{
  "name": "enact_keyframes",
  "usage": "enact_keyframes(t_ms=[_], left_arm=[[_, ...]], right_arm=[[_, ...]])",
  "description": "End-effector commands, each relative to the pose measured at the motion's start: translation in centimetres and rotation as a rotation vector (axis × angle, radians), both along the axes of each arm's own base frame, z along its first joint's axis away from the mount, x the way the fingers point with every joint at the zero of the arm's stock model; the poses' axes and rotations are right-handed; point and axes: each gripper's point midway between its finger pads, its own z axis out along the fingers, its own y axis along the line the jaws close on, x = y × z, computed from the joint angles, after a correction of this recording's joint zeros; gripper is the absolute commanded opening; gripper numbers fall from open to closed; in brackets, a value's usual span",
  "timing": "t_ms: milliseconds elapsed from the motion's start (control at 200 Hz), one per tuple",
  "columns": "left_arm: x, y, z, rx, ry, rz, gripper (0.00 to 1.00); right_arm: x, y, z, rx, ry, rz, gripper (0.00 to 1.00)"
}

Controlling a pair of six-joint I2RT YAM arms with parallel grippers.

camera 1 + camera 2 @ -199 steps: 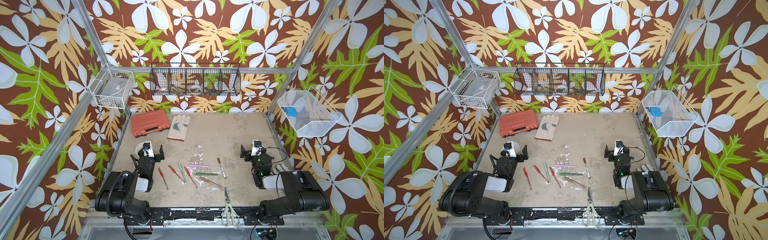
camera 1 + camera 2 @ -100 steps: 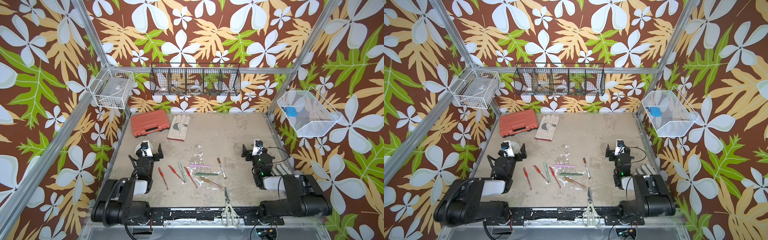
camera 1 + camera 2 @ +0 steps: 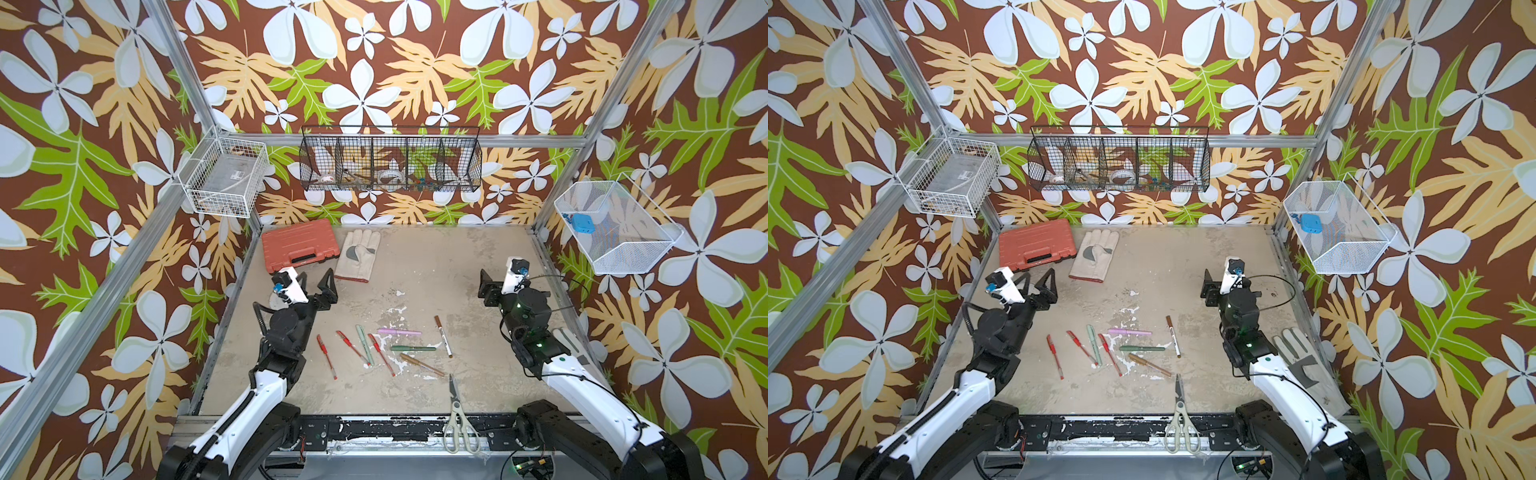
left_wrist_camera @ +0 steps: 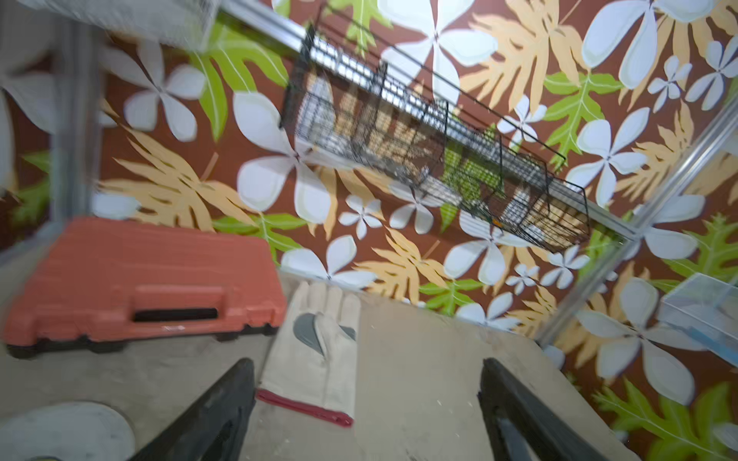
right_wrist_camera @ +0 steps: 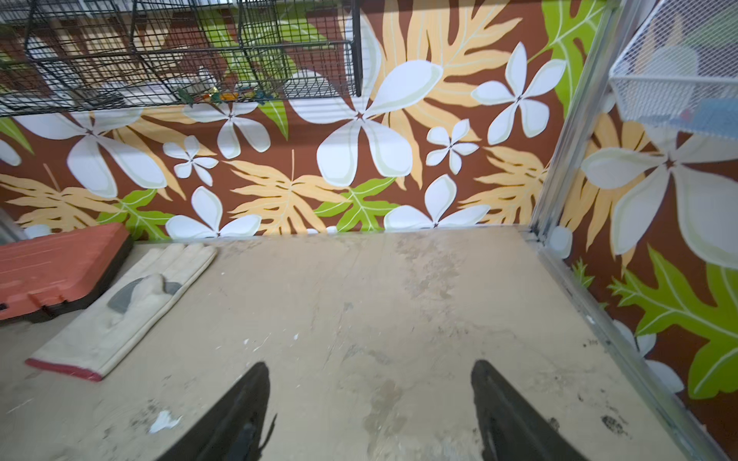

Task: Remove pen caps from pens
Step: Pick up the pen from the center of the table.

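Eight pens (image 3: 411, 348) lie fanned on the table (image 3: 415, 270), lower centre in both top views, pen caps (image 3: 437, 320) seemingly all on. Left hand (image 3: 315, 283) and right hand (image 3: 492, 286), mid-frame either side, are released and empty, so the first grasp is pending: one must grip a barrel, the other its cap.

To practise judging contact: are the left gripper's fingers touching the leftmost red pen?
Apart. In a top view, bare table lies between the fingers of the left gripper and the leftmost red pen; the left wrist view shows the fingers empty.
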Motion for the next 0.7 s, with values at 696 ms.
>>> enact_keyframes(t_ms=[696], left_arm=[[-6.3,-16.9,-9.0,0.002,0.338,-0.741,0.88]], right_arm=[[-8.5,9.4,-15.0,-0.129,0.668,0.323,0.62]])
